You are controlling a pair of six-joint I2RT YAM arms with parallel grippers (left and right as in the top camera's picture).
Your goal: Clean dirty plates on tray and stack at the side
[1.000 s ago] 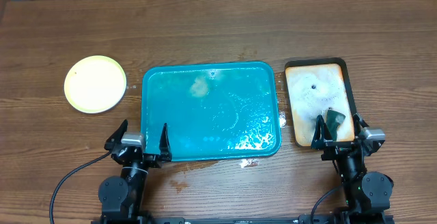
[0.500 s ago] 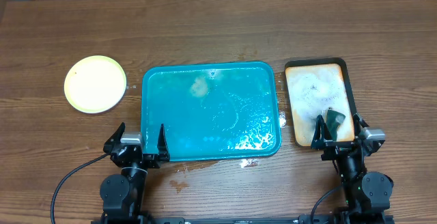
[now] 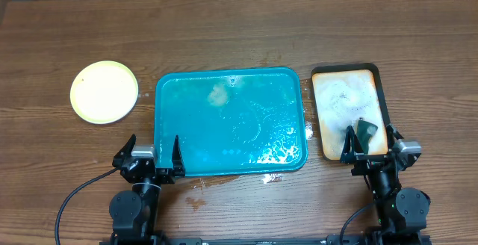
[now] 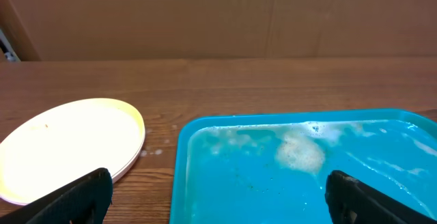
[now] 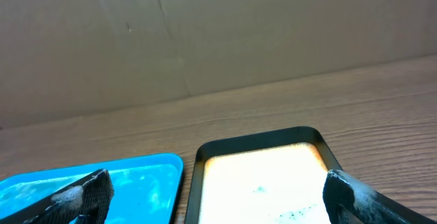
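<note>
Our left gripper (image 3: 155, 144), fingers wide apart and empty, hangs at the near-left corner of the teal tray (image 3: 194, 110). That tray's long axis runs left to right across the middle of the desk (image 3: 239, 28), with the pale yellow-green plate (image 3: 104, 91) flat toward the left edge. Our right gripper (image 3: 370, 139), equally spread, hovers over the near end of the black-rimmed tan tray (image 3: 379, 81).

The left claw (image 3: 155, 146) and right claw (image 3: 370, 142) are black, each with two slim tapered fingers (image 3: 178, 149) and a pale grey block (image 3: 407, 148) behind. Rounded black joint housings (image 3: 128, 209) follow, with a thin black cable (image 3: 81, 189) looping off.
</note>
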